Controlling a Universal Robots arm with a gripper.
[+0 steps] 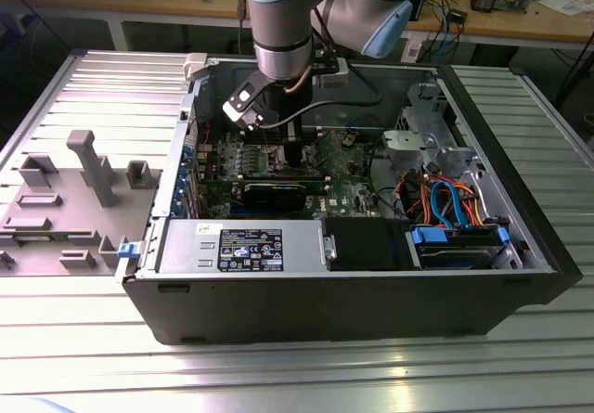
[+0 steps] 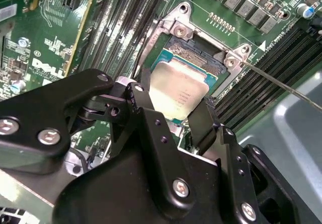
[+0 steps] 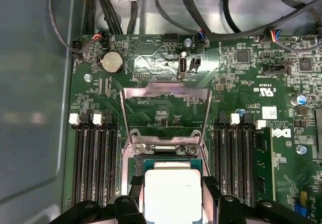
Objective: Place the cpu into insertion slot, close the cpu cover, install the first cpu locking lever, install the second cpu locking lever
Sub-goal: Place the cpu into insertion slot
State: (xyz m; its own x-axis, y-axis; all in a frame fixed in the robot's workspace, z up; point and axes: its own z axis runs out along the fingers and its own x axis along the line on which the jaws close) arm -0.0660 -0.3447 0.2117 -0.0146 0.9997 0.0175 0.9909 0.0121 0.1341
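The cpu (image 2: 181,90), a flat square chip with a silver-grey top, sits between my two black fingers (image 2: 143,103), and my gripper (image 2: 173,110) is shut on it. It hangs low over the insertion slot (image 2: 198,50), whose dark contact field shows past the chip's far edge; I cannot tell whether they touch. In the first wrist view the cpu (image 3: 172,183) lies just in front of the cpu cover (image 3: 127,118), a silver frame folded open over the board. A thin wire lever (image 2: 282,85) sticks out beside the slot. The exterior view has my gripper (image 1: 295,153) deep inside the open computer case (image 1: 343,288).
Long black memory slots (image 3: 93,158) run on both sides of the socket. A long black expansion card (image 1: 278,190) lies across the board. The power supply (image 1: 241,246) and a drive bay with blue and orange cables (image 1: 455,204) fill the case. A grey fixture (image 1: 65,200) stands outside.
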